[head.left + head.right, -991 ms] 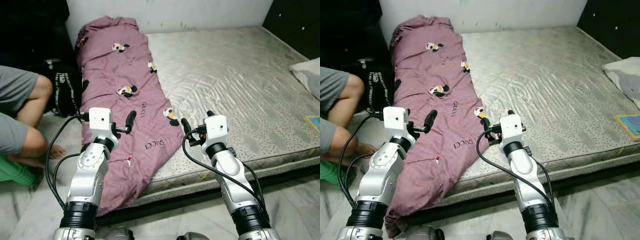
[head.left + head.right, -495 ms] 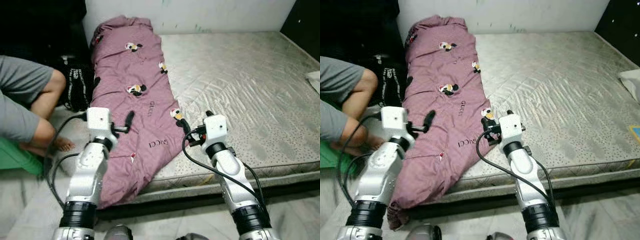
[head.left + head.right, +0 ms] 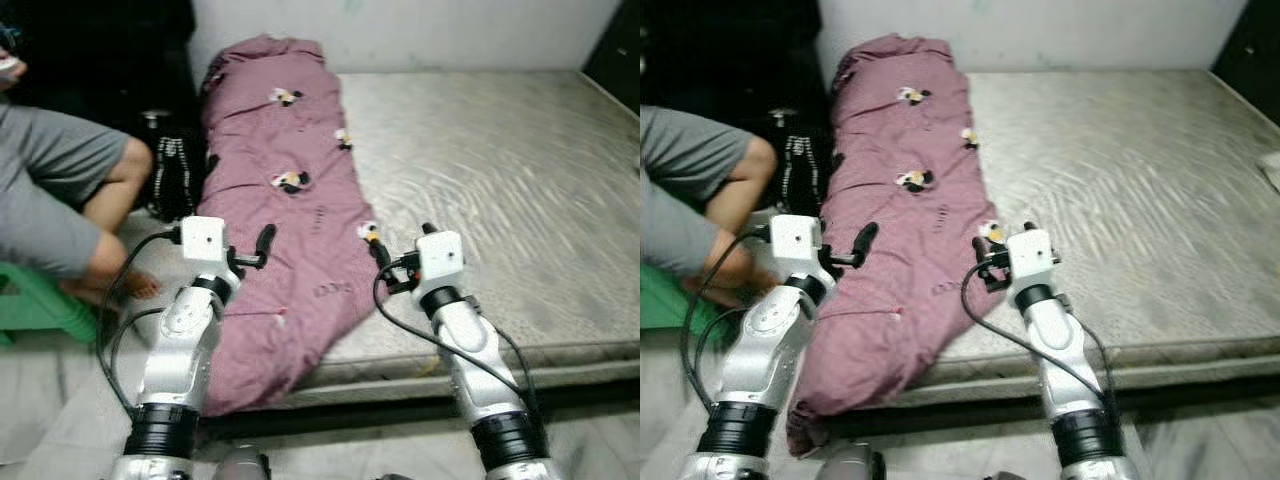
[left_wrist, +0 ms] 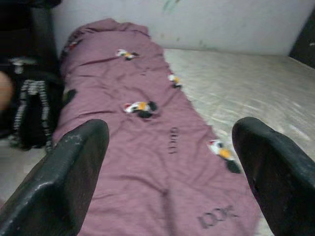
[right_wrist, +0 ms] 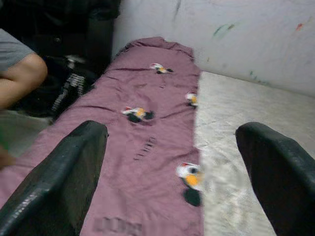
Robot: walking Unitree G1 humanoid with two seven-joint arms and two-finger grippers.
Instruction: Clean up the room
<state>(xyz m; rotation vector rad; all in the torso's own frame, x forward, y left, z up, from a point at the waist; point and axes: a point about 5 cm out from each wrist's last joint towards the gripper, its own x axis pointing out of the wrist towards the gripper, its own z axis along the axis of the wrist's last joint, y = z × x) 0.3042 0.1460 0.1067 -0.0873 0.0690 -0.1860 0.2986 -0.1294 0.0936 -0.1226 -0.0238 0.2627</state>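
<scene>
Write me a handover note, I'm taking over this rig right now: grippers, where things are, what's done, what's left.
Left gripper: open, holding nothing, raised over the purple quilt.
Right gripper: open, holding nothing, at the quilt's mattress-side edge.
Quilt lies lengthwise along the mattress, its near end hanging over the edge toward the floor.
A person sits on a green stool to the left.
Done: nothing grasped yet. Left: likely grip and tidy the quilt.

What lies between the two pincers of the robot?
In the left eye view, the purple patterned blanket spans between the left pincer and right pincer.

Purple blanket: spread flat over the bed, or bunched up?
Bunched lengthwise: the purple blanket lies as a long strip along the mattress left edge, its near end hanging off.
</scene>
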